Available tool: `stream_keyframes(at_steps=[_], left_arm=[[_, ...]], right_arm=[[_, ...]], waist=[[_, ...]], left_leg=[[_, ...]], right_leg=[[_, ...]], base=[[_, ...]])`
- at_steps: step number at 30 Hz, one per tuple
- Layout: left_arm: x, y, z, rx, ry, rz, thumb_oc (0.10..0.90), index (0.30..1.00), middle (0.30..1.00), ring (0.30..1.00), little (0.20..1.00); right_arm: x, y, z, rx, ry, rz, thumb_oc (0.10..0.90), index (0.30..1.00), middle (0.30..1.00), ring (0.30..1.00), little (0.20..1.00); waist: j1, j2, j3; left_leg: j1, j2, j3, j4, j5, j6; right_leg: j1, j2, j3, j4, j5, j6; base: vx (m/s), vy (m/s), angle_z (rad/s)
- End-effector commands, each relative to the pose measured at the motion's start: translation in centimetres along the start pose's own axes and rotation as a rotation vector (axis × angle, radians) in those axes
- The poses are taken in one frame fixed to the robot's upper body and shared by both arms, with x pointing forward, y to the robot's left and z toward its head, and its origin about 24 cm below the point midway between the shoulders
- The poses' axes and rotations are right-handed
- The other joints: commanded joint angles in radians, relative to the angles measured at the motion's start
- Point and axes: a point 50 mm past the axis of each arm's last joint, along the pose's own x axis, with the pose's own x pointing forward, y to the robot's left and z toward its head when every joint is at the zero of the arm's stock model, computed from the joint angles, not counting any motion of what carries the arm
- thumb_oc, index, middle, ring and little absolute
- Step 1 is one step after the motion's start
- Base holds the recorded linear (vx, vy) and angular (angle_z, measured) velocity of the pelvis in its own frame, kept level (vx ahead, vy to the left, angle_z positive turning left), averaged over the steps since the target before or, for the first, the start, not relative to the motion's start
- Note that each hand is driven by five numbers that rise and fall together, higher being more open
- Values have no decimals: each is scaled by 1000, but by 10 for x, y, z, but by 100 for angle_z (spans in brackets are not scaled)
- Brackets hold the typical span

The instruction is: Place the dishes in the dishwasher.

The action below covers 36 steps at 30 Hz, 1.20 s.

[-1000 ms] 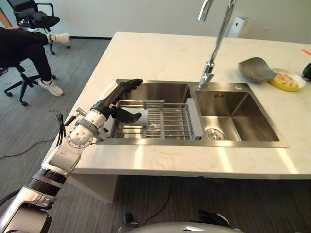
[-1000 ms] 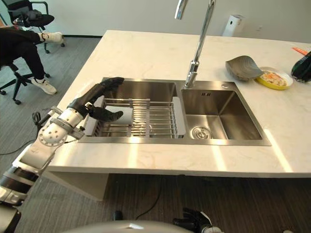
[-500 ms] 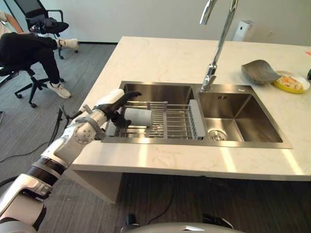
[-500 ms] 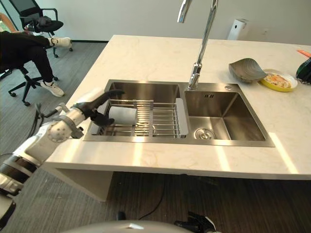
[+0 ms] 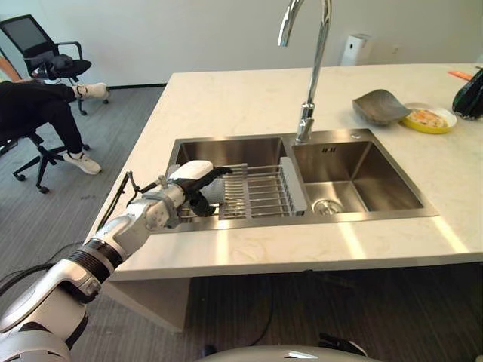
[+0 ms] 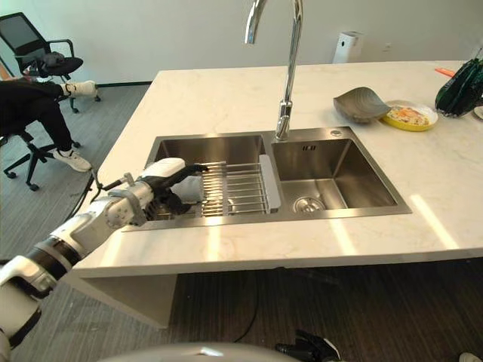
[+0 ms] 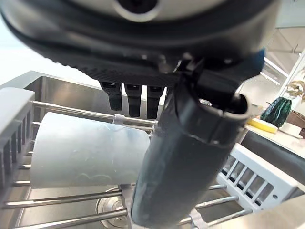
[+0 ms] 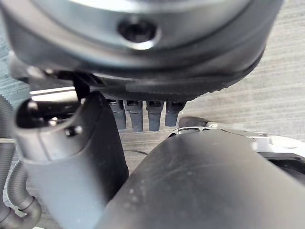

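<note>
A white cup lies on its side on the wire rack in the sink's left basin. My left hand reaches into the rack from the left. Its straight fingers hang over the cup's far side and its thumb stands on the near side, so the hand is open around the cup. A grey bowl and a yellow plate with food sit on the counter at the far right. My right hand hangs open over the floor.
A tall faucet rises between the basins; the right basin holds only its drain. A dark green thing stands at the counter's right edge. A seated person on an office chair is off to the left.
The camera has shifted. My left hand has dropped from above the rack's left end down to the cup, fingers now over it.
</note>
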Motion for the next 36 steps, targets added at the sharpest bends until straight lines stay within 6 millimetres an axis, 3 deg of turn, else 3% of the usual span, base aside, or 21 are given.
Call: stream_keyframes(at_steps=[1,14,23,30,35,36], left_arm=[[14,98,12,141,-25,301,800,900,900,900,900],[17,100,-14,239,125,325,800,900,900,900,900],[13,105,-15,124,143,380,800,900,900,900,900],[16,90,-28,98,224,332,800,900,900,900,900],[25,47,-47,25,350,217,800,900,900,900,900],[26,47,-47,25,348,217,800,900,900,900,900]], right_arm=[[-9,4,-37,15,102,-2,800,900,900,900,900],[-8,4,-35,62,90,-13,800,900,900,900,900],[-8,3,-37,89,102,-25,800,900,900,900,900],[-7,3,-35,77,112,-22,800,900,900,900,900],[-5,2,-28,30,106,-17,800,900,900,900,900],[-5,2,-28,31,107,-18,800,900,900,900,900]], waist=[[7,15,69],[-6,13,69],[0,14,68],[5,13,67],[-1,8,70],[0,8,69]], left_leg=[[16,-4,-2,10,-70,-7],[28,-11,12,10,-82,-2],[32,-17,10,10,-86,3],[30,-18,2,10,-87,4],[29,-19,0,10,-85,6],[29,-19,0,10,-86,6]], right_leg=[[-29,-81,-60,16,-23,105],[-32,-93,-53,16,-16,111],[-29,-99,-57,16,-15,110],[-26,-100,-66,16,-17,108],[-27,-98,-66,16,-17,106],[-27,-98,-66,16,-17,106]], base=[[7,21,-4],[3,12,-5],[-1,2,-1],[0,0,0],[0,0,0],[0,0,0]])
